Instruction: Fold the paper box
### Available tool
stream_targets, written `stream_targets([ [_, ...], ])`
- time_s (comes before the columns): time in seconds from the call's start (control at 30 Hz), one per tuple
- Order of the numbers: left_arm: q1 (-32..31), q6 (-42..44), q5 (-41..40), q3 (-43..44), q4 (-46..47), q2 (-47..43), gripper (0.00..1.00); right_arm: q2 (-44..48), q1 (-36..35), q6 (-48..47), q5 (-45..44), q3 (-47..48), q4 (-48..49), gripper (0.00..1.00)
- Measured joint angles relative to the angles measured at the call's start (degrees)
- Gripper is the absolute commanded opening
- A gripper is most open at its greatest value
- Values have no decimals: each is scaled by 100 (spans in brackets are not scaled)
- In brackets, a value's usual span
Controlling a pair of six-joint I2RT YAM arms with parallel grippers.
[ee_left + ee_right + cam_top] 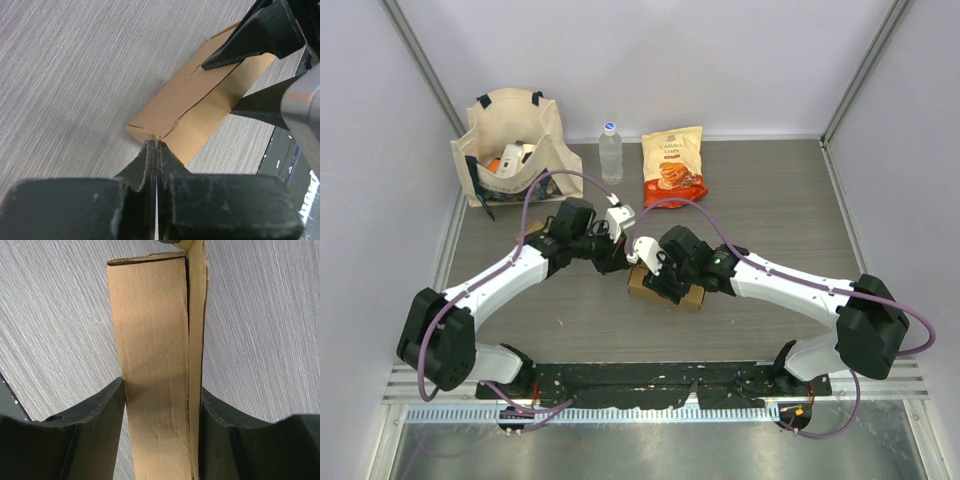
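The brown paper box (692,297) is held up above the grey table in the middle, mostly under the two wrists in the top view. My right gripper (665,283) straddles it. In the right wrist view the box (150,335) runs lengthwise between the fingers (100,410), which press on both long sides, and a narrow side flap (197,315) stands along its right edge. My left gripper (628,262) is at the box's far-left end. In the left wrist view its jaws (157,149) are shut on the thin flap edge at the corner of the box (200,100). The right gripper's fingers (250,35) show there.
A cream tote bag (510,145) with items inside stands at the back left. A clear water bottle (610,152) and an orange snack bag (673,165) are at the back middle. Grey walls enclose the table, and a metal rail runs along the near edge.
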State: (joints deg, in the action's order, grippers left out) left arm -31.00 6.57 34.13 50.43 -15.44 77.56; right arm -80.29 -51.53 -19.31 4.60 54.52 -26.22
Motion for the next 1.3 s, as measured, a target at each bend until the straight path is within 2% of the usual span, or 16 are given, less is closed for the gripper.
stream_targets([
  [0.2,-2,-509,-76,175,-195,81,0,0,2,0,-7,0,2,54],
  [0.47,-11,-1886,-407,474,-374,363,0,-44,2,28,-46,7,57,53],
  [0.77,-356,-2892,-1290,188,63,138,0,-48,35,133,-74,13,52,53],
  [1.13,-957,-3115,-2538,-122,380,-175,0,-48,76,192,-90,17,48,54],
  [1.3,-1093,-3108,-2758,-223,442,-238,0,-48,76,197,-103,17,48,59],
])
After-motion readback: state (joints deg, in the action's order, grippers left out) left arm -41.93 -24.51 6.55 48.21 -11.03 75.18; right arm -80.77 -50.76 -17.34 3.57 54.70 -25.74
